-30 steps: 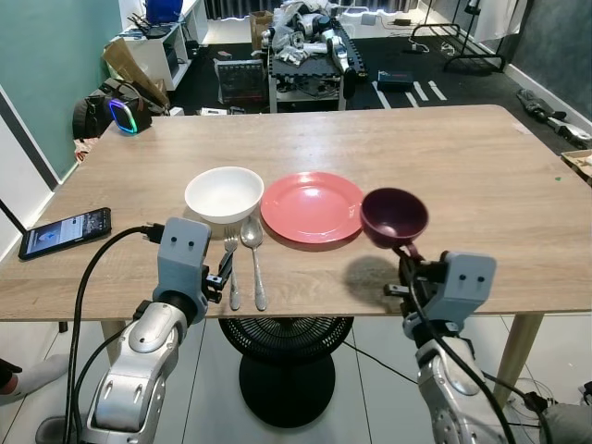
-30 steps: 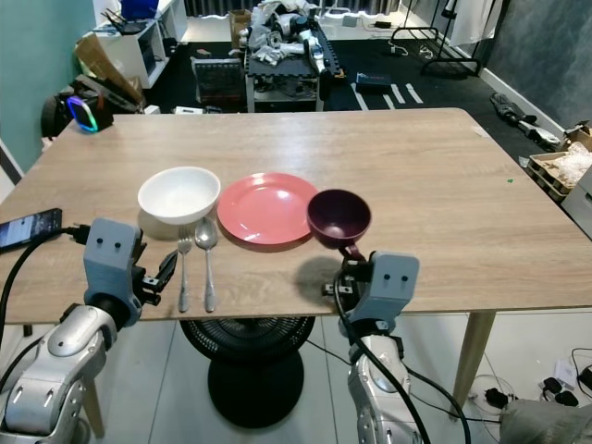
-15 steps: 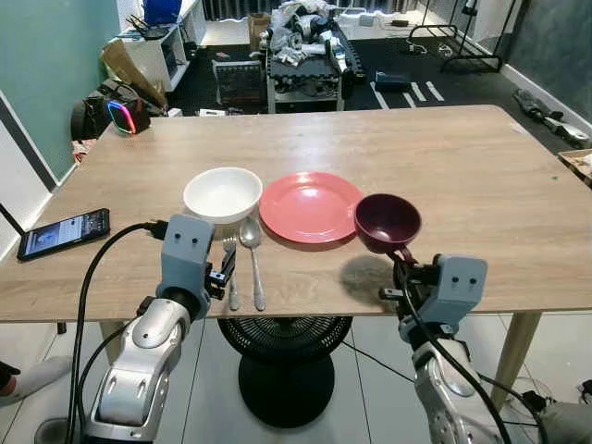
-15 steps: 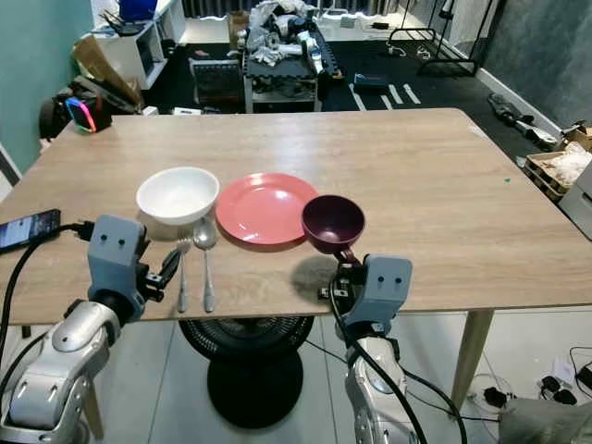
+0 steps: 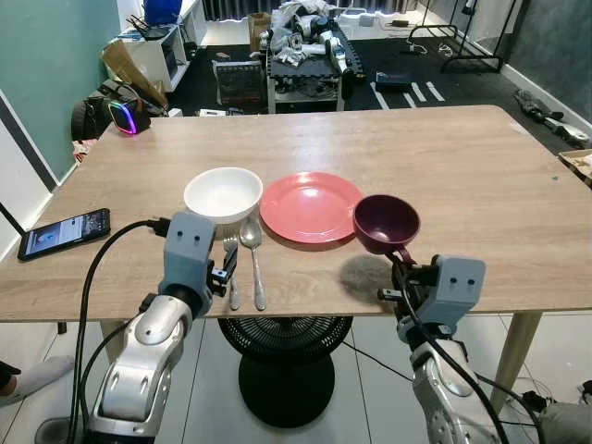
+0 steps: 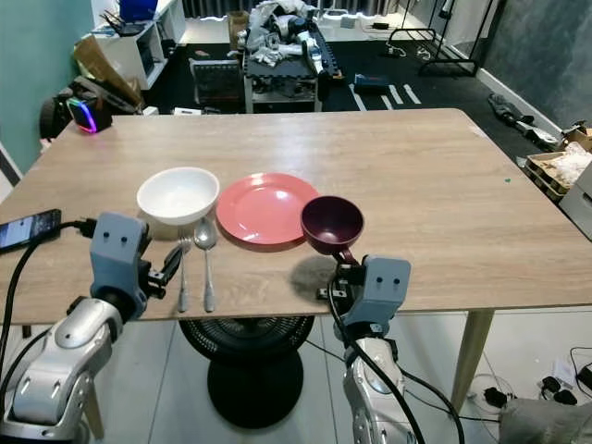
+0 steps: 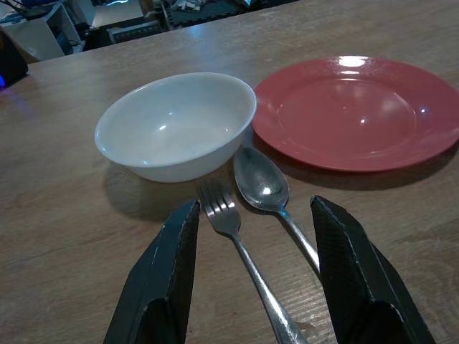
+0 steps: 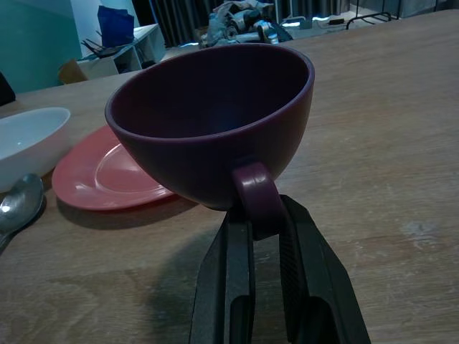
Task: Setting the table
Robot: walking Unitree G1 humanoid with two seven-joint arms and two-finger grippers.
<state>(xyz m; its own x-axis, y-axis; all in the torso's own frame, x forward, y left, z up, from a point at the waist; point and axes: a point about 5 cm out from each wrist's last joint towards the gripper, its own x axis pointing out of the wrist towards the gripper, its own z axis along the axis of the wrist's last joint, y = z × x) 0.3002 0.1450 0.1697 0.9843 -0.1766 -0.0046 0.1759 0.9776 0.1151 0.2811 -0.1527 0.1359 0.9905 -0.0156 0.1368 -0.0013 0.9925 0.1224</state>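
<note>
Left eye view: my right tool point(image 5: 400, 264), clamped on the purple cup's point(image 5: 387, 223) handle, holds it still beside the red plate point(image 5: 312, 206); left tool point(image 7: 251, 279) stays parted.

Two silver, rounded arms, the metal glossy and jointed at the elbows. Each wrist carries a boxy grey-blue housing with two small dark dots on its face. A thick black cable loops out from the left housing and down along the arm; thinner black cables run down the right arm. The left gripper point(image 7: 247, 287) and right gripper point(image 8: 267, 265) have long, flat black fingers.
</note>
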